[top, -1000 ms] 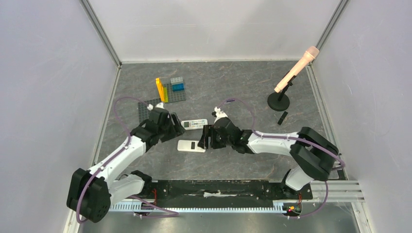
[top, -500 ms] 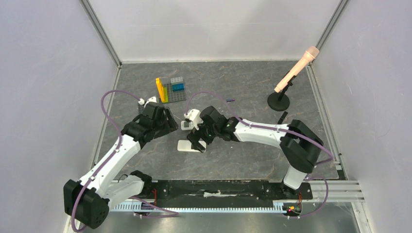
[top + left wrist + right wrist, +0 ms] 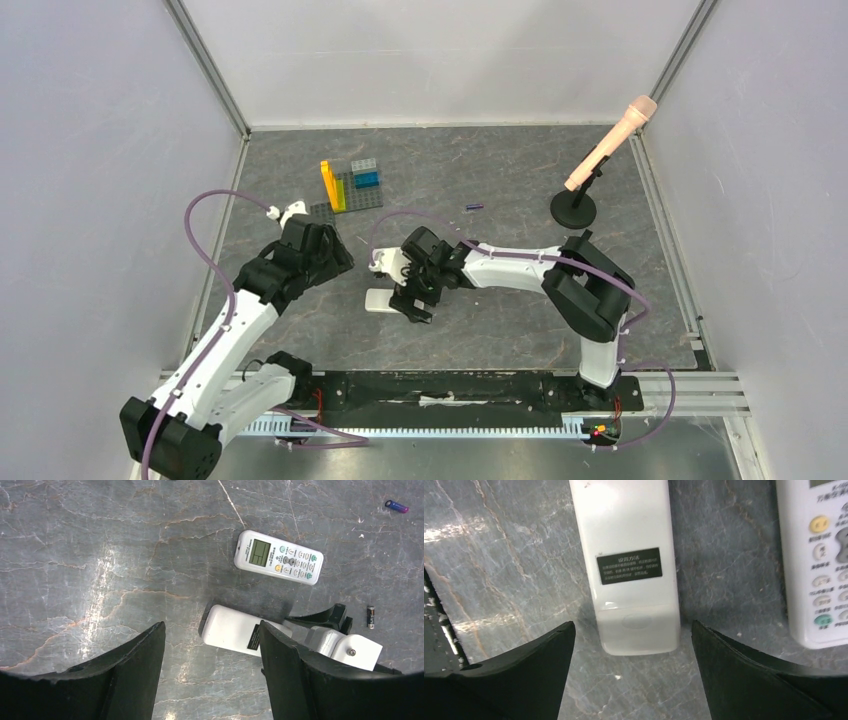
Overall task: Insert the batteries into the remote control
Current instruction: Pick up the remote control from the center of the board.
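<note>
Left wrist view, left gripper [image 3: 210,626]: fingers spread wide, holding nothing!
Face-down remote [image 3: 235,630]: flat on the table [image 3: 75,555], label up.
Right gripper [image 3: 633,625]: jaws apart, straddling that remote's end.
Batteries: dark cell [image 3: 370,616] and purple-blue cell [image 3: 396,505] lie loose on the table.

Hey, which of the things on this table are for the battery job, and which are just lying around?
Job: face-down remote, purple-blue battery, dark battery.
Lying about: building bricks, microphone on stand, probably the face-up remote.
</note>
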Controlling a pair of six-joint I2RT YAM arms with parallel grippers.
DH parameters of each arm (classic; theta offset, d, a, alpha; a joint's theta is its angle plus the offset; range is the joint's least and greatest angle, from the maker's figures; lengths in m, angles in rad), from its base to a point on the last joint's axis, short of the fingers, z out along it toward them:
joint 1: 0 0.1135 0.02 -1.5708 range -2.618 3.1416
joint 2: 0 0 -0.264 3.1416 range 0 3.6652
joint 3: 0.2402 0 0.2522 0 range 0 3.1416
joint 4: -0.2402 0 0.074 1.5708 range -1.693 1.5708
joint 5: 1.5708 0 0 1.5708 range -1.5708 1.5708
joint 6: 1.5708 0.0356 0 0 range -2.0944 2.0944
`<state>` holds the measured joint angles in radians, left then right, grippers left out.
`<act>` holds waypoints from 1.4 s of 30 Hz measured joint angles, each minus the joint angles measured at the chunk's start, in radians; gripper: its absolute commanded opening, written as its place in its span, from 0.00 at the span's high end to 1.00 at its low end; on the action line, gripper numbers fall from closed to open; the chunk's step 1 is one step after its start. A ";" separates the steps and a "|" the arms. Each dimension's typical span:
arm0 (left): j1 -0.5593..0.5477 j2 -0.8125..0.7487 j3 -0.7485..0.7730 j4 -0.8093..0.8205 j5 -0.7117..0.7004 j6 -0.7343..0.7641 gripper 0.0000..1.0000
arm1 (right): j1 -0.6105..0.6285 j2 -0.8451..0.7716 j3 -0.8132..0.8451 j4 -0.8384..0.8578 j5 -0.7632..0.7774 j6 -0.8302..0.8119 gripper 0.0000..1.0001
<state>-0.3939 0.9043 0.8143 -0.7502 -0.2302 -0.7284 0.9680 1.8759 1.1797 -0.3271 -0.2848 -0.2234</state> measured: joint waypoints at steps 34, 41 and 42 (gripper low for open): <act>0.006 -0.371 0.003 -0.092 0.195 0.058 0.20 | -0.069 -0.238 -0.270 0.531 -0.165 0.578 0.66; 0.006 -0.483 0.063 0.033 0.331 0.109 0.16 | -0.100 -0.385 -0.270 0.699 -0.268 0.892 0.66; 0.006 -0.492 0.067 0.061 0.352 0.109 0.16 | -0.100 -0.395 -0.270 0.729 -0.282 0.932 0.66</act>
<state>-0.3874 0.4126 0.8810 -0.6891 0.1219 -0.6193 0.8680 1.4811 0.9092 0.4015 -0.5671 0.7086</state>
